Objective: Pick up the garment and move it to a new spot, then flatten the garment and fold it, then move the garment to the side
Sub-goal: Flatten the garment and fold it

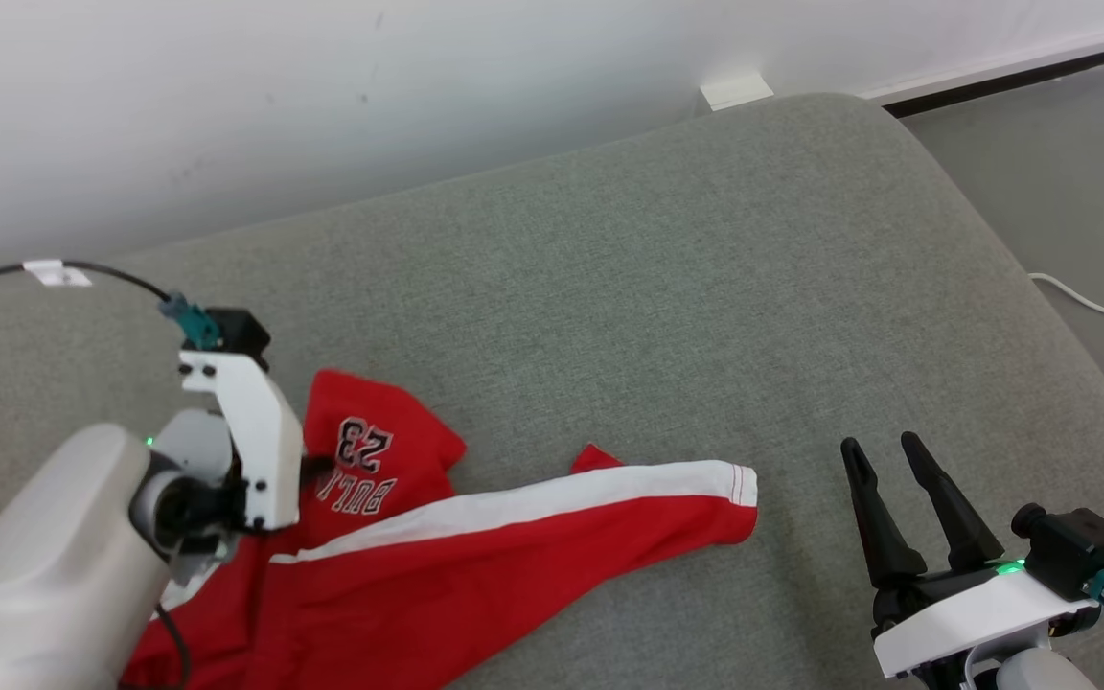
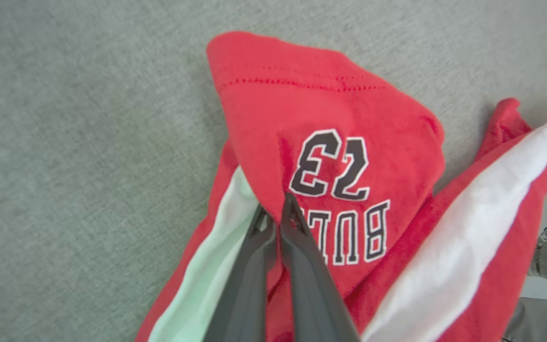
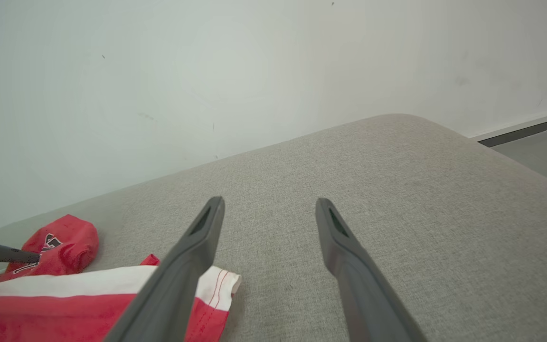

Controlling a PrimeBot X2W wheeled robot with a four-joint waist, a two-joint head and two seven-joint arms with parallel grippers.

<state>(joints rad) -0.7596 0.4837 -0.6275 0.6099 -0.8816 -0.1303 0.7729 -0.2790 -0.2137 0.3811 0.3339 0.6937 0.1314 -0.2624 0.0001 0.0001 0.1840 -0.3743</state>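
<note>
The garment (image 1: 514,556) is red with a white side stripe and a black number print, lying crumpled at the lower left of a grey cushion (image 1: 657,287). In the left wrist view, my left gripper (image 2: 278,209) is shut, its two dark fingertips pinching a raised fold of the garment (image 2: 321,95) just beside the print. In the head view the left gripper (image 1: 320,466) reaches into that fold from the left. My right gripper (image 1: 883,448) stands open over bare cushion, to the right of the garment's striped hem. Its fingers (image 3: 197,247) frame empty fabric, with the garment (image 3: 64,313) at lower left.
A white wall (image 1: 322,96) runs along the cushion's far edge. The cushion rounds off to the right, where grey floor (image 1: 1069,172) and a white cable (image 1: 1098,307) lie. A black cable (image 1: 82,268) loops above my left wrist.
</note>
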